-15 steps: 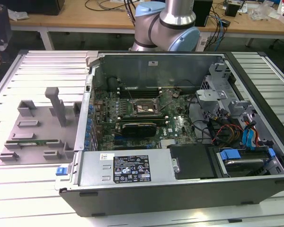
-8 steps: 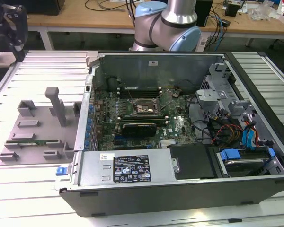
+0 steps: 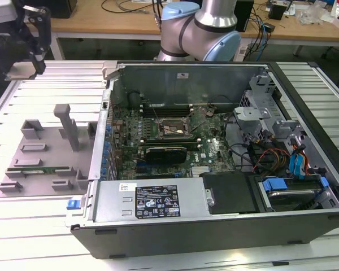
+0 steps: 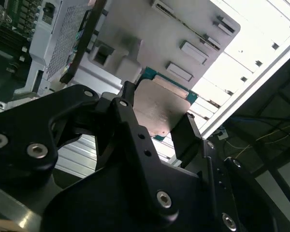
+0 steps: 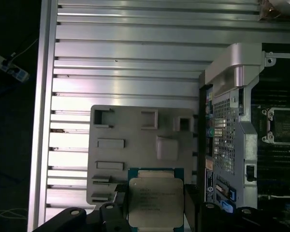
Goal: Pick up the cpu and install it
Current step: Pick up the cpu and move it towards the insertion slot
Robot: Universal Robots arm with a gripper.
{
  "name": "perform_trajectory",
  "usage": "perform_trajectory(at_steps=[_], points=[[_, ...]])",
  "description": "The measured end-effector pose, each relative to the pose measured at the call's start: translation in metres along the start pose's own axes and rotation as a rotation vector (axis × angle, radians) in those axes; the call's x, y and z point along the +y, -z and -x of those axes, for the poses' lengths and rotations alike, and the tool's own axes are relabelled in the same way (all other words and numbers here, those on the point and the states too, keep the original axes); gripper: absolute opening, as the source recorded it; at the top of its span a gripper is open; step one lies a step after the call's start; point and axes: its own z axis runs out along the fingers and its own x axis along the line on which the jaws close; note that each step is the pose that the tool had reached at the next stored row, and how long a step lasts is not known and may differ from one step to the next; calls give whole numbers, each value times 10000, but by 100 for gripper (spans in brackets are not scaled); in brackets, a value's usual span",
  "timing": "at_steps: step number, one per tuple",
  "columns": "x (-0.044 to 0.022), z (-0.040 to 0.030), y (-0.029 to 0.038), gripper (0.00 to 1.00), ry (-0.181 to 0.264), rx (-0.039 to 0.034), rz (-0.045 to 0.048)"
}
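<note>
The cpu (image 5: pixel 154 198), a small square chip with a pale metal top and a green rim, sits between my black fingers (image 5: pixel 117 211). The gripper (image 5: pixel 154 209) is shut on it. In the second wrist view the cpu (image 4: pixel 157 104) shows from below, clamped on two sides by the gripper (image 4: pixel 159 117). In the exterior view the gripper (image 3: pixel 24 63) hangs high at the far left, above the slatted table. The motherboard's open socket (image 3: pixel 170 129) lies inside the computer case, well off to the exterior view's right of the gripper.
A grey fixture plate (image 3: pixel 45 152) with raised holders lies on the slatted metal table (image 3: pixel 39 226) beside the open computer case (image 3: pixel 214 226). A black card (image 3: pixel 165 152) sits below the socket. Drive cages and cables (image 3: pixel 271 155) fill the case's right side. The arm's base (image 3: pixel 200 31) stands behind.
</note>
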Motion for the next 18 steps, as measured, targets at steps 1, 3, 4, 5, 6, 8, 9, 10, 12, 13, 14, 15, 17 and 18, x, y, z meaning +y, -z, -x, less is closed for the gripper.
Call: perform_trajectory(at_steps=[1, 3, 4, 5, 6, 8, 9, 10, 12, 13, 14, 15, 17, 18], points=[[-1, 36, 0, 55, 0, 0, 0], [-3, 98, 1, 55, -1, 1, 0], [-4, 142, 2, 55, -1, 1, -1], [-7, 203, 1, 55, 0, 0, 0], [-8, 235, 2, 55, 0, 0, 0], [-11, 326, 3, 55, -1, 1, 0], [-11, 357, 3, 55, -1, 1, 0], [-12, 379, 3, 55, -2, 1, 0], [-16, 487, 4, 55, 0, 1, 0], [-17, 538, 5, 55, -2, 1, 0], [-19, 581, 5, 55, -2, 1, -1], [-21, 649, 6, 55, 0, 1, 0], [-26, 790, 6, 55, -2, 0, 1], [-27, 829, 7, 55, -1, 1, -1]])
